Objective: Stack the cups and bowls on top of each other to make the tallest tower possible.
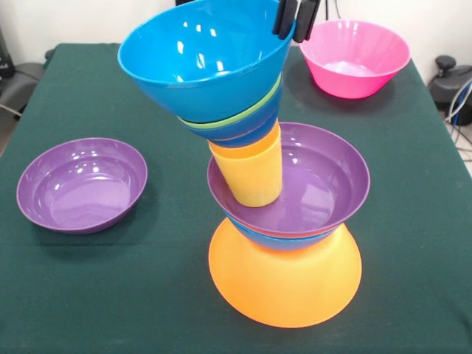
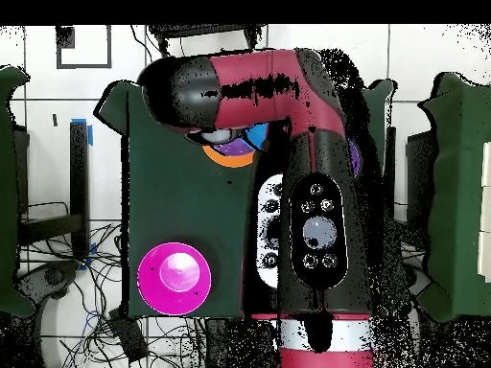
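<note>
The tower stands in the middle of the table in the front view. Its base is the upside-down yellow-orange bowl (image 1: 284, 284). On it sit a blue bowl (image 1: 284, 240), a purple bowl (image 1: 324, 181) and a yellow cup (image 1: 254, 177). Above these come a dark blue bowl (image 1: 254, 133), a green bowl (image 1: 247, 114) and a large bright blue bowl (image 1: 203, 59) that leans. My gripper (image 1: 295, 29) comes down from the top edge and is shut on the top blue bowl's far right rim. In the overhead view the arm (image 2: 288, 144) hides most of the tower; only parts of the orange base (image 2: 225, 159) and of the purple and blue bowls show.
A second purple bowl (image 1: 81, 184) sits upright at the left of the table. The pink bowl (image 1: 354, 57) sits upright at the far right; it also shows in the overhead view (image 2: 175, 276). Cables hang off the table's right side.
</note>
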`<control>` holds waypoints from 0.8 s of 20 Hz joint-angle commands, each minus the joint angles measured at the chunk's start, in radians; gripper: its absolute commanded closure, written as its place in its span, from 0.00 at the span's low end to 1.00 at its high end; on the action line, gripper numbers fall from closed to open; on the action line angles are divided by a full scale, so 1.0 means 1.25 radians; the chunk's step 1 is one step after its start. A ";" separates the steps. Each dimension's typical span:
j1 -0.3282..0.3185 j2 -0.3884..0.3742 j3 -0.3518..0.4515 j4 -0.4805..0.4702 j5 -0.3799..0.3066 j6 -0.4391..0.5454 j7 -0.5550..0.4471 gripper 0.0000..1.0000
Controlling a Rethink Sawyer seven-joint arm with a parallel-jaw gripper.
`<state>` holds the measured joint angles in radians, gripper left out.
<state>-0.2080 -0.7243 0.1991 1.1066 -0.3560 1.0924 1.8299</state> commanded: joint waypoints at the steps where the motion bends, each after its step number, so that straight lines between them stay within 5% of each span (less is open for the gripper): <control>1: 0.023 0.059 0.013 0.021 0.009 -0.010 0.077 1.00; 16: 0.033 0.066 0.006 0.022 0.028 -0.030 0.074 1.00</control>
<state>-0.1834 -0.7105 0.1962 1.1066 -0.3145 1.0924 1.8299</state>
